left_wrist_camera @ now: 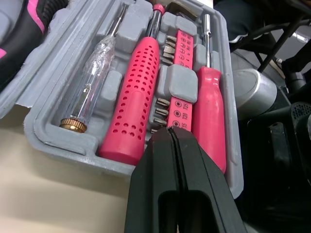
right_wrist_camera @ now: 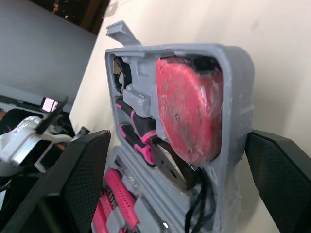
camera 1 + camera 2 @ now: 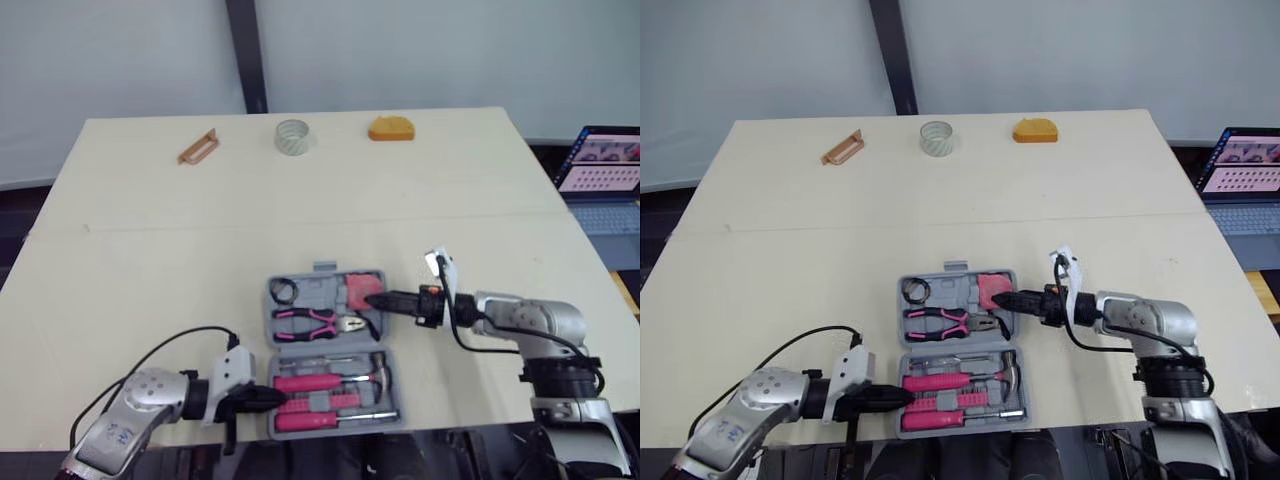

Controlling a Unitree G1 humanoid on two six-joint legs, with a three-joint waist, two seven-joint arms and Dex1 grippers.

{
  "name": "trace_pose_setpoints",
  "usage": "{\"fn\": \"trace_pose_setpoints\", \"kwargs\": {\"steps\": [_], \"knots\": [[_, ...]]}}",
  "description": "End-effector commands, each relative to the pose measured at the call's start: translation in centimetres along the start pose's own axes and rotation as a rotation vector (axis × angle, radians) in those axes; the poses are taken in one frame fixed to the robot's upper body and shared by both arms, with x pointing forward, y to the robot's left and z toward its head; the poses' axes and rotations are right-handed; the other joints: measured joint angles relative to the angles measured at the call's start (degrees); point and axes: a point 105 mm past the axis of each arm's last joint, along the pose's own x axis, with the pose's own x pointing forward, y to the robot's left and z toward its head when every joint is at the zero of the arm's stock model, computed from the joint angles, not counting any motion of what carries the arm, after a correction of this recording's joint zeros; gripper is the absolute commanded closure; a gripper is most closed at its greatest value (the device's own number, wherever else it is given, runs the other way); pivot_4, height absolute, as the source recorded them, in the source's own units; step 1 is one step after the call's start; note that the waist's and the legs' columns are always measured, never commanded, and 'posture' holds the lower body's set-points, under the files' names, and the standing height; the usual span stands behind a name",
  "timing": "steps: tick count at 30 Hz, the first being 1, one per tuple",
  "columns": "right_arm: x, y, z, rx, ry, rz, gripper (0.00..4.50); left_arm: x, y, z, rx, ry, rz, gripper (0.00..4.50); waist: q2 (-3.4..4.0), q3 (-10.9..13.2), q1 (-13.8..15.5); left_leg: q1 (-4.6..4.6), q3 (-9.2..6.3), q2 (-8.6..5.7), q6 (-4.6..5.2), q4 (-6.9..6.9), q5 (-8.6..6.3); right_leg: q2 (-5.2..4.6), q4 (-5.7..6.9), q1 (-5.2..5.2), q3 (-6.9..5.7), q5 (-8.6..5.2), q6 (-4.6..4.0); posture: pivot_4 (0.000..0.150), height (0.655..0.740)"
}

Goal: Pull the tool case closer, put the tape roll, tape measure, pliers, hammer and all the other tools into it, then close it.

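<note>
The table [image 3: 200, 230] carries all items. The tool case [image 3: 318, 290] lies open and flat on its near edge, between the two grippers. The left gripper [image 3: 262, 398] has its jaws clenched together on nothing, with the tips at the rim of the case's near half. The right gripper [image 3: 378, 300] has its jaws released and spread wide, one finger [image 2: 73, 184] on either side of the far half's end wall. A laptop [image 3: 600, 165] stands off the table, well behind the right jaws. Just ahead of the left jaws lie the hammer [image 3: 330, 381], a pink perforated handle [image 1: 133, 97], a pink screwdriver [image 1: 209, 116], a strip of bits [image 1: 180, 82] and a clear-handled tester [image 1: 95, 77], each seated in a moulded slot. Between the open right jaws sits a red disc-shaped tool [image 2: 187, 109] in the end compartment. The pliers [image 3: 315, 322] lie just past it in the same half. The tape roll [image 3: 293, 136], an orange item [image 3: 391, 129] and a brown item [image 3: 198, 147] rest at the table's far edge, well apart from both sets of jaws and outside the case.
</note>
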Motion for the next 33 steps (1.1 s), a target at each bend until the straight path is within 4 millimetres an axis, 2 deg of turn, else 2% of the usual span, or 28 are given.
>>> {"fn": "trace_pose_setpoints", "kwargs": {"steps": [1,15,24,33], "knots": [[-0.1,2.3,1.2,-0.064,-0.032,0.110,0.05,0.0,0.3,-1.1,-0.053,0.029,0.026,4.50,0.00,0.0,0.0,0.00,0.00,0.00,0.00,0.00,0.00,0.00,0.00,0.00,0.00,0.00,0.00,0.150,0.7400],[-0.9,4.5,0.7,-0.133,0.015,0.195,0.05,0.2,0.4,-0.8,-0.059,0.019,0.027,4.50,0.00,0.0,0.0,0.00,0.00,0.00,-0.01,0.00,0.00,0.00,-0.01,0.00,0.00,0.00,0.00,0.150,0.7400],[-1.3,5.3,0.3,-0.178,0.054,0.219,0.05,0.3,0.5,-0.5,-0.063,0.005,0.037,4.50,0.00,0.0,0.2,0.00,-0.01,0.00,-0.01,0.00,0.01,0.00,-0.01,0.01,0.00,0.00,0.00,0.150,0.7400],[-2.0,7.0,-0.8,-0.234,0.152,0.275,0.05,-0.7,0.1,-0.3,-0.076,0.000,0.055,4.50,-0.01,0.0,0.2,-0.01,-0.01,0.00,-0.01,0.00,0.01,0.00,-0.03,0.01,0.00,0.00,0.00,0.150,0.7400]]}}
